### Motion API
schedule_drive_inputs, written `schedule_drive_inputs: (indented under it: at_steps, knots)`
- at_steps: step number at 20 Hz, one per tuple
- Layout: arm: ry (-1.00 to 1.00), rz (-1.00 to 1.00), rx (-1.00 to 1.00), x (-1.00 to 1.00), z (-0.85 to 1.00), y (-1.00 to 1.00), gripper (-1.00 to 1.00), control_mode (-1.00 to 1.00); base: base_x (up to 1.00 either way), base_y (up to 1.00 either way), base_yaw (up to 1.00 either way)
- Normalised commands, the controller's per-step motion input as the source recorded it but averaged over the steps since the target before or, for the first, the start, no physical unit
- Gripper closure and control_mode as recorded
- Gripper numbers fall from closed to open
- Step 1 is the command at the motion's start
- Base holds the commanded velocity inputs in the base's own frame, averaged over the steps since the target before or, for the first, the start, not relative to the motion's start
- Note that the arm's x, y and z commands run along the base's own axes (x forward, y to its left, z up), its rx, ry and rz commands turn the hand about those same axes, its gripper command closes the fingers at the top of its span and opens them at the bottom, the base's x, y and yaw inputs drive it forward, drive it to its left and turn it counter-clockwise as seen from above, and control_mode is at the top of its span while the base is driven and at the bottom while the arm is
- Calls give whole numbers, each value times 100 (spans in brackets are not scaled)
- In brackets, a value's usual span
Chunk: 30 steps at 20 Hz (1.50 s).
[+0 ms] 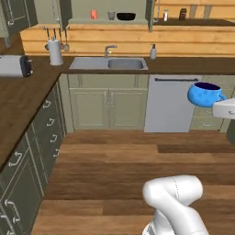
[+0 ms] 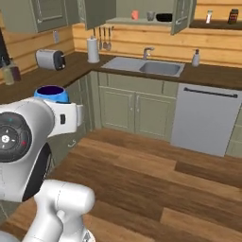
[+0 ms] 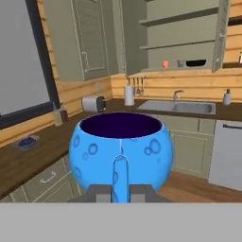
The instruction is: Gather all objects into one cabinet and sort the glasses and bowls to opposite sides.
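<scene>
Pincer (image 3: 120, 193) grips the blue bowl (image 3: 120, 150) by its handle, well short of the open cabinet (image 1: 106, 24). Cup (image 1: 93, 14), mug (image 1: 111, 15) and black dish (image 1: 125, 17) already sit on its shelf; delivering and sorting remain.

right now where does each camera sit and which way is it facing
Left base view: behind the arm's left, facing the sink; white arm at lower right.
Right base view: behind its right, same sink; arm at lower left.
Hand view: on the hand, past the end effector, shut on the blue bowl.
All three share the bowl and open cabinet.
</scene>
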Motion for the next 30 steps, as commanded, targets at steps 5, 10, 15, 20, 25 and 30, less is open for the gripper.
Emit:
schedule_drive_inputs:
  at_steps: [5, 10, 15, 20, 25, 30]
  knots:
    - [0, 0, 0, 0, 0, 0, 100, 100, 100, 42, -24]
    - [0, 0, 0, 0, 0, 0, 100, 100, 100, 36, -21]
    - [0, 0, 0, 0, 0, 0, 100, 100, 93, 27, -29]
    - [0, 0, 0, 0, 0, 0, 100, 100, 84, 66, -30]
    - [0, 0, 0, 0, 0, 0, 100, 100, 42, 61, -17]
    - [0, 0, 0, 0, 0, 0, 100, 100, 49, 13, -2]
